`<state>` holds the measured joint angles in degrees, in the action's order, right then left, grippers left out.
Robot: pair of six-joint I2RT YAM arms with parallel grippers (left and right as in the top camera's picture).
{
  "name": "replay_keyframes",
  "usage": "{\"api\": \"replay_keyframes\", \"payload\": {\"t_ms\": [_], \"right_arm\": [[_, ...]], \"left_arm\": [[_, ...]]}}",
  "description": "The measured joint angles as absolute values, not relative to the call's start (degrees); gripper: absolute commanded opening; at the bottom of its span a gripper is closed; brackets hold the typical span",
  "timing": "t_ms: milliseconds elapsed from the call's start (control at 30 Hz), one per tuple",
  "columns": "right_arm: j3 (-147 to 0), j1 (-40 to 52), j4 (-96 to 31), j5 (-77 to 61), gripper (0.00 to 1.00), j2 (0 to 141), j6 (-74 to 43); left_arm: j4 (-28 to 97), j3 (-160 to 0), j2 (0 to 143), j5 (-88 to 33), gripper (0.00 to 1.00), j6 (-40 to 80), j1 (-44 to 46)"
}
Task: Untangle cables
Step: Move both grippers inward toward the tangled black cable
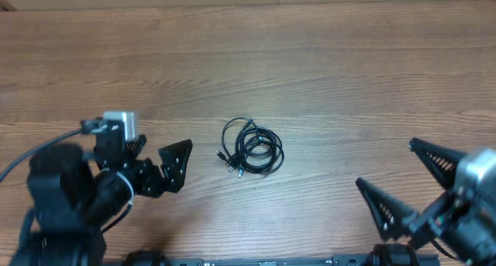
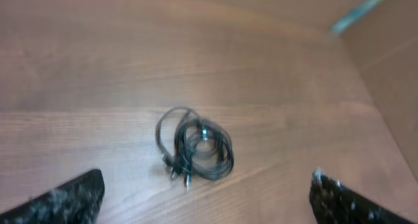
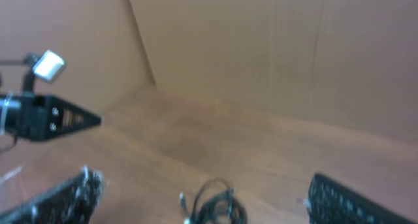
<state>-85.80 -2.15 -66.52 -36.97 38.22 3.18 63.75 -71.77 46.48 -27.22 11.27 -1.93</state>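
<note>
Loose tangle of thin black cables [image 1: 251,147] at mid-surface [image 1: 310,64], between both arms. Left fingers [image 2: 68,199] and right fingers [image 3: 346,203] spread wide, gripping nothing. Plug ends blurred; separate cords impossible to count.

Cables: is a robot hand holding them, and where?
No. The left hand and right hand are open, apart from the cables. Nothing is held.

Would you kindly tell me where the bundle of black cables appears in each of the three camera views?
Overhead: the cables lie near the centre of the picture.
Left wrist: the cables sit slightly left of centre.
Right wrist: the cables are at the bottom edge, partly cut off.
Shared landmark: the wooden table under them.
</note>
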Motion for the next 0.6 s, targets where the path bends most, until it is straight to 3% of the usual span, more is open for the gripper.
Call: {"api": "replay_keyframes", "payload": {"t_ms": [133, 333, 433, 600], "right_arm": [[-95.7, -2.2, -77.7, -38.6, 1.0, 49.2, 4.7], [-96.7, -2.2, -88.2, -48.0, 1.0, 59.0, 4.6], [-96.7, -2.2, -93.4, -52.3, 0.83, 63.6, 4.7], [-93.3, 0.1, -96.7, -50.0, 0.8, 68.9, 4.1]], "left_arm": [[68.4, -73.8, 53.5, -29.3, 0.99, 10.0, -1.9], [70.2, -73.9, 60.7, -36.5, 0.99, 9.8, -1.9], [74.0, -73.9, 63.9, -38.6, 1.0, 9.9, -1.9], [78.1, -73.9, 71.4, -39.4, 1.0, 9.9, -1.1]]}}
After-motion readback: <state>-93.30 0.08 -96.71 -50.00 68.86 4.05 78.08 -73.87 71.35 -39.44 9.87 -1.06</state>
